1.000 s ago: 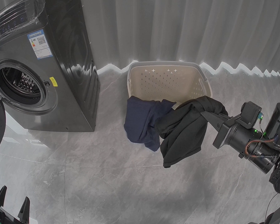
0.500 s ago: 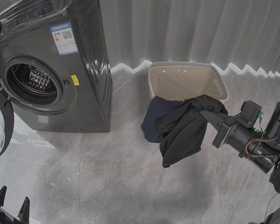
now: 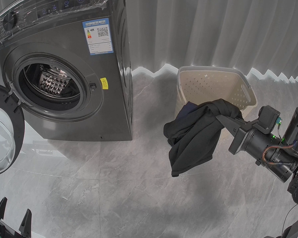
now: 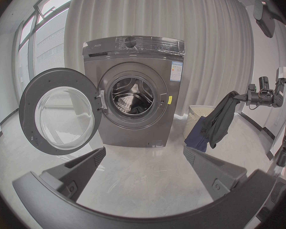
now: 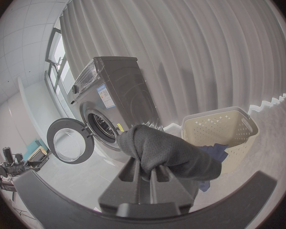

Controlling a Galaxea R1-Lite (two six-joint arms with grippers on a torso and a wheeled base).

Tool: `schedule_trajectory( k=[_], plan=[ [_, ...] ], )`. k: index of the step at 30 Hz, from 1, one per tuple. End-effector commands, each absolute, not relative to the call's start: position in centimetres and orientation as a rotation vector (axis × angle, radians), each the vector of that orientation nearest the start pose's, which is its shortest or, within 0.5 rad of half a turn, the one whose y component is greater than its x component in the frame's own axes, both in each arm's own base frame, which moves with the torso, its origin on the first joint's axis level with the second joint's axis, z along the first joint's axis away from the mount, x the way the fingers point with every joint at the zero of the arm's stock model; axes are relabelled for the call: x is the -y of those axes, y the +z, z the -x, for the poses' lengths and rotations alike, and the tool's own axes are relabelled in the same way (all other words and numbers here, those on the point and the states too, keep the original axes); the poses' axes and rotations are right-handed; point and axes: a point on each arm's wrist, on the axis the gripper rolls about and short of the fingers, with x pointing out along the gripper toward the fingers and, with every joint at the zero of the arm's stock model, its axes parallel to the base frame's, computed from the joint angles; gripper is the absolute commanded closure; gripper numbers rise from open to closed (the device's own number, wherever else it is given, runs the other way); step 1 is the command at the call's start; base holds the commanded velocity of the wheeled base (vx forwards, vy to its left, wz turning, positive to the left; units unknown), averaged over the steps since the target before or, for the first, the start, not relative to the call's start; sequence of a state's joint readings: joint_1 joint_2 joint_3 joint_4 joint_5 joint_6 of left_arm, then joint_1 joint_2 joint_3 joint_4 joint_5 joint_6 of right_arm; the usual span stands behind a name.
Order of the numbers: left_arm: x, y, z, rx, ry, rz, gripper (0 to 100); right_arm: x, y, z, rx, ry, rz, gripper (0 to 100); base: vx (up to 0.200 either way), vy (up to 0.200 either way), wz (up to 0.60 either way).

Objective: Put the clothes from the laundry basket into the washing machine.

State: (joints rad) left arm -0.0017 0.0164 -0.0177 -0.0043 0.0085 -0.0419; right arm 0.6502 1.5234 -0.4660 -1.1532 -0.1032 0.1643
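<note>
In right claw (image 3: 220, 117), black garment (image 3: 192, 137)

Right hand (image 3: 220, 118) held out forward, clamped (on the black garment (image 3: 192, 139)), left hand (image 3: 16, 205) low, fingers (image 3: 25, 220) apart.

Grey marbled floor (image 3: 122, 189) spreads beneath the right gripper (image 3: 221, 118); a white pleated curtain (image 3: 205, 23) hangs beyond it, windows (image 4: 47, 38) far to its left.
</note>
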Motion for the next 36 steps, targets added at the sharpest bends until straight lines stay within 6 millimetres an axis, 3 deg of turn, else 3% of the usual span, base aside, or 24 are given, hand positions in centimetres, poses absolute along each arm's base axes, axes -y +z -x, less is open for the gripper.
schedule_trajectory(
  k=[1,8,14,36],
  plan=[
    [-0.02,7.66,2.22,-0.003,0.008,0.043,0,-14.25,19.45,-19.17,0.046,0.552,-0.196,100,-0.2,0.0,0.0],
    [-0.02,7.66,2.22,-0.003,0.008,0.044,0,-14.28,19.37,-19.15,0.043,0.553,-0.195,100,-0.2,0.0,0.0],
    [-0.02,7.66,2.22,-0.003,0.008,0.046,0,-14.27,19.33,-19.14,0.042,0.553,-0.194,100,0.0,0.0,0.0],
    [-0.03,7.64,2.22,-0.004,0.006,0.044,0,-14.25,19.26,-19.12,0.039,0.552,-0.193,100,0.0,0.2,0.0]
  ],
)
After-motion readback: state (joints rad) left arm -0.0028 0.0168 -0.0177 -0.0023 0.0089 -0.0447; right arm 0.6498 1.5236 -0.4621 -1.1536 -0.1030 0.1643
